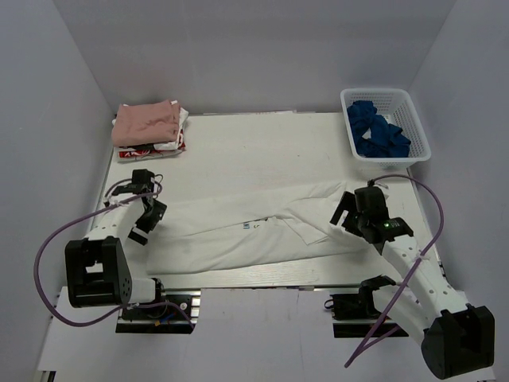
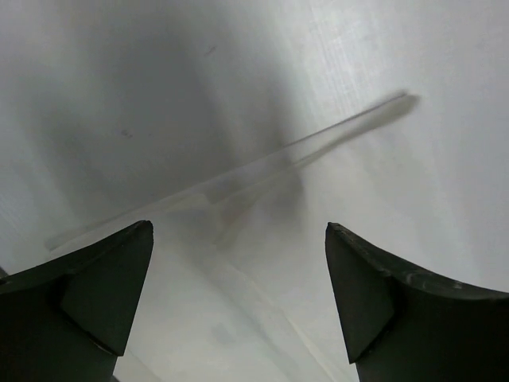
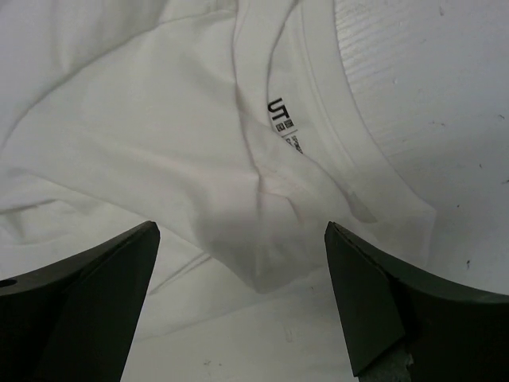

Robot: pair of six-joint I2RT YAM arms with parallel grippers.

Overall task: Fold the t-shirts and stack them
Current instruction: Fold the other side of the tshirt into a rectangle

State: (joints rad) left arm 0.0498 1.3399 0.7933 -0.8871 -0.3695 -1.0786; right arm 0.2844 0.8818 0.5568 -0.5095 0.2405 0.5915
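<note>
A large white t-shirt (image 1: 254, 231) lies folded into a long band across the near half of the table. My left gripper (image 1: 148, 215) hangs over its left end, open; in the left wrist view only white cloth with a thin fold edge (image 2: 238, 171) shows between the spread fingers (image 2: 111, 286). My right gripper (image 1: 345, 213) is at the shirt's right end, open and empty (image 3: 238, 231), above the collar with its neck label (image 3: 280, 115). A folded dusty-pink t-shirt (image 1: 145, 121) rests on a white-and-red printed one (image 1: 155, 148) at the back left.
A white plastic basket (image 1: 420, 127) holding dark blue cloth (image 1: 378, 131) stands at the back right. Grey walls close in the table on three sides. Purple cables loop off both arms near the front edge.
</note>
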